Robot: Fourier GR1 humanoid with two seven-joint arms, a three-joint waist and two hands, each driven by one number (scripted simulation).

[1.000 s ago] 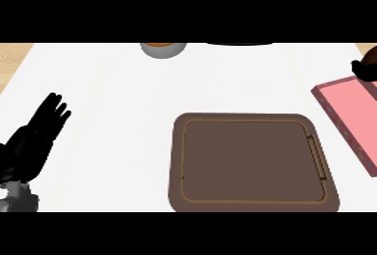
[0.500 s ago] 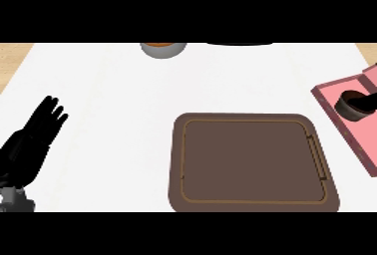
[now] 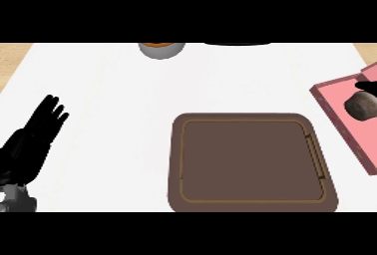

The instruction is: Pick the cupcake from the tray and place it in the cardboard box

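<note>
A dark brown cupcake (image 3: 360,106) lies inside the pink box (image 3: 340,117) at the right edge of the head view. Just above the cupcake, touching its top, a small black part of my right hand (image 3: 367,85) shows at the picture's edge; the rest of that hand is out of view. The brown tray (image 3: 250,164) sits in the middle of the white counter with nothing on it. My left hand (image 3: 33,139) rests open at the left edge, fingers straight and pointing up, far from the tray.
A grey bowl (image 3: 161,49) with something orange in it stands at the counter's far edge, left of centre. A dark object (image 3: 237,43) lies at the back, cut off by the view. White counter runs between the left hand and the tray.
The cupcake came into view at the right, carried by the right hand, and now lies in the pink box. The black hand has drawn back to the cupcake's top. The left hand stayed put.
</note>
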